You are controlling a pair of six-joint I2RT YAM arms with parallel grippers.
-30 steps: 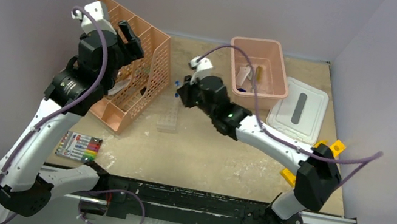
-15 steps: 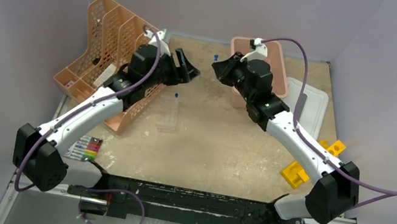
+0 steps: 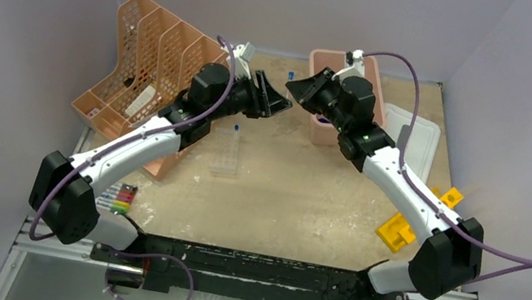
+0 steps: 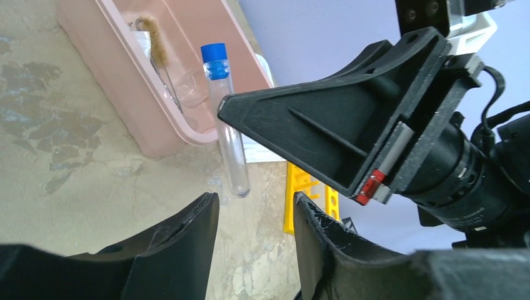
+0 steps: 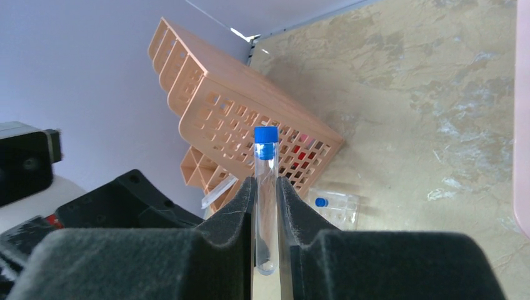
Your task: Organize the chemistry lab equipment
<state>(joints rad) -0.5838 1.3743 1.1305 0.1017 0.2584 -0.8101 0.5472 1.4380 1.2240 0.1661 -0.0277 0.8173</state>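
A clear blue-capped tube [image 5: 265, 164] stands upright between the pads of my right gripper [image 5: 267, 187], which is shut on it above the back of the table. In the top view the tube's cap [image 3: 292, 77] shows just beyond that gripper [image 3: 302, 89]. My left gripper [image 4: 256, 209] faces it, open, and the tube's round bottom [image 4: 239, 184] hangs just beyond the left fingertips without touching them. On the table is a clear tube rack [image 3: 227, 152] holding another blue-capped tube [image 3: 237, 126].
A pink bin [image 3: 366, 77] with a brush and clear items stands at the back, with a white lid [image 3: 408, 146] to its right. The orange organiser [image 3: 146, 83] is at the left, markers [image 3: 118, 197] near the front left and yellow blocks [image 3: 399, 231] at the right.
My left arm swung from the organiser to the middle and its jaws narrowed. The right arm carried the tube from above the rack up toward the back. The organiser stayed as it was.
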